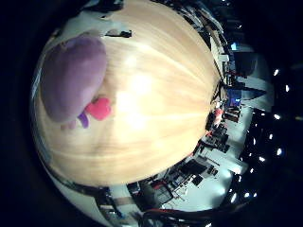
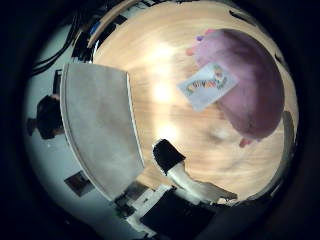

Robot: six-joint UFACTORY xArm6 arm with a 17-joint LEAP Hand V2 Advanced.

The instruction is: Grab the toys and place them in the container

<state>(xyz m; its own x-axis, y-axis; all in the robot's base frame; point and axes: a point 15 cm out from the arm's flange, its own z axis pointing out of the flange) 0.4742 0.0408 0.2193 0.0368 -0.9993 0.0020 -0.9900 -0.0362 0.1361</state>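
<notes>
A purple plush toy point(image 2: 250, 85) lies on the wooden table point(image 2: 150, 60). It has a white patch with coloured print point(image 2: 208, 85) on it. The little finger side palm view shows the purple toy point(image 1: 71, 71) with a pink part point(image 1: 99, 108) at its edge. A grey container point(image 2: 100, 125) stands on the table beside the toy, a short gap away. My hand point(image 2: 190, 178) is above the table between the two. One white finger with a black tip point(image 2: 166, 155) reaches out straight, touching nothing.
The table's edge point(image 1: 204, 142) curves round, with room clutter and furniture beyond it. Dark equipment point(image 2: 50, 115) sits off the table behind the container. Bare wood point(image 1: 151, 104) lies beside the toy.
</notes>
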